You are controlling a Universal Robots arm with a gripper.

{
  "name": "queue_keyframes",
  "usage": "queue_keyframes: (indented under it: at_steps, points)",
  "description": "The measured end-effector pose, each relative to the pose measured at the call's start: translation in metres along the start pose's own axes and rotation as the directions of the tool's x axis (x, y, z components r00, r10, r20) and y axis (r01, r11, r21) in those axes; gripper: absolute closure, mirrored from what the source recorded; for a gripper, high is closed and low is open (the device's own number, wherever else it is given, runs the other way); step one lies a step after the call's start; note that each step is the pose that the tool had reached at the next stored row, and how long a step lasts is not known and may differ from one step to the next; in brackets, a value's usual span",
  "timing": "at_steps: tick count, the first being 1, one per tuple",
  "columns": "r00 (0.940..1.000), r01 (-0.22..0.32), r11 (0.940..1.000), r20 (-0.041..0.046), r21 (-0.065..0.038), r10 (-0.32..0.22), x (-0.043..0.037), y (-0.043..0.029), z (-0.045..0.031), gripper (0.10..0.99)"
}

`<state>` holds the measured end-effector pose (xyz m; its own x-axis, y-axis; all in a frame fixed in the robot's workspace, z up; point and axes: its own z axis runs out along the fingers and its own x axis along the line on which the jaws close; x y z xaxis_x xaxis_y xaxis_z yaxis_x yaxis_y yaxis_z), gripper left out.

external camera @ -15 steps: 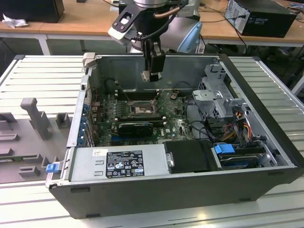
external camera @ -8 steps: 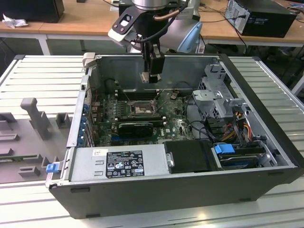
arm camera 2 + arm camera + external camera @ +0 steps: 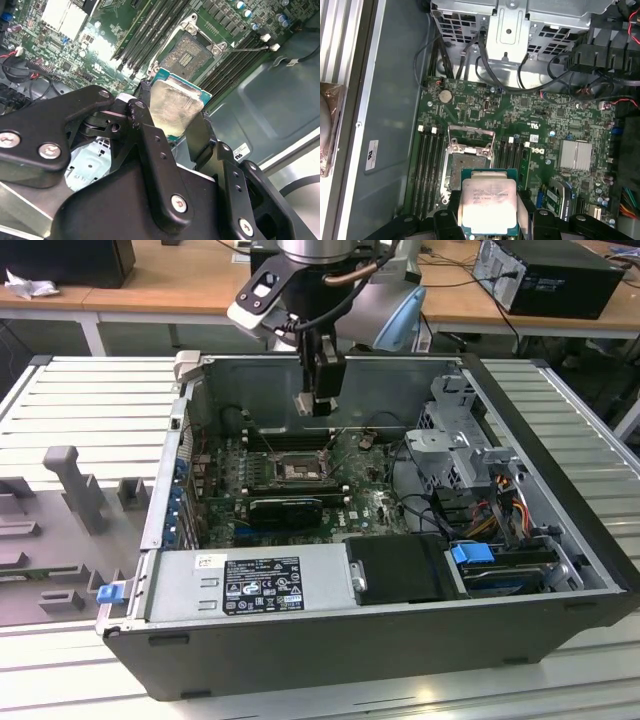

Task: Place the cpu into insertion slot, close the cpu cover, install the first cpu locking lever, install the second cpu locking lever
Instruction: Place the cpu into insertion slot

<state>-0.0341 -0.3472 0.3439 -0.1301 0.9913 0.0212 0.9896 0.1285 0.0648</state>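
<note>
Exterior view has my gripper (image 3: pixel 318 406) hanging inside the open computer case (image 3: pixel 560 540), fingertips down over the green motherboard (image 3: pixel 370 502). My jaws are clenched on the cpu (image 3: pixel 489 202) — one chip, pinched by its opposite edges between my two fingers (image 3: pixel 150 145), one on each side. In the first wrist view its pale metal top faces the camera, and its green border shows just outside the metal.

The insertion slot (image 3: pixel 467 167) lies beyond my fingertips, past the chip's far edge and apart from it; nothing sits in it, and its grey pin field is bare in the second wrist view (image 3: pixel 187 55). The exterior view puts this socket (image 3: pixel 297 472) below my jaws, with air between.

One cpu cover (image 3: pixel 470 148) stands swung up at the socket's far side from my jaws — a silvery frame with a cut-out centre.

By count: one chip, one socket, one cover, and two banks of long black memory slots (image 3: pixel 431 167), one bank on each side of the socket.
</note>
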Motion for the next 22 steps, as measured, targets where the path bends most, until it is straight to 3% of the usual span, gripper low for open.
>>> queue_keyframes:
  at_steps: [12,19,22]
  points:
    - [1.0,-0.001,0.9999,-0.0014,0.012,0.001,-0.0001,-0.0003,0.004,0.561]
    - [1.0,-0.002,0.9997,-0.003,0.024,0.002,-0.0002,-0.0005,0.0082,0.561]
    - [1.0,-0.006,0.9995,-0.003,0.032,0.006,-0.0003,-0.001,0.0163,0.561]
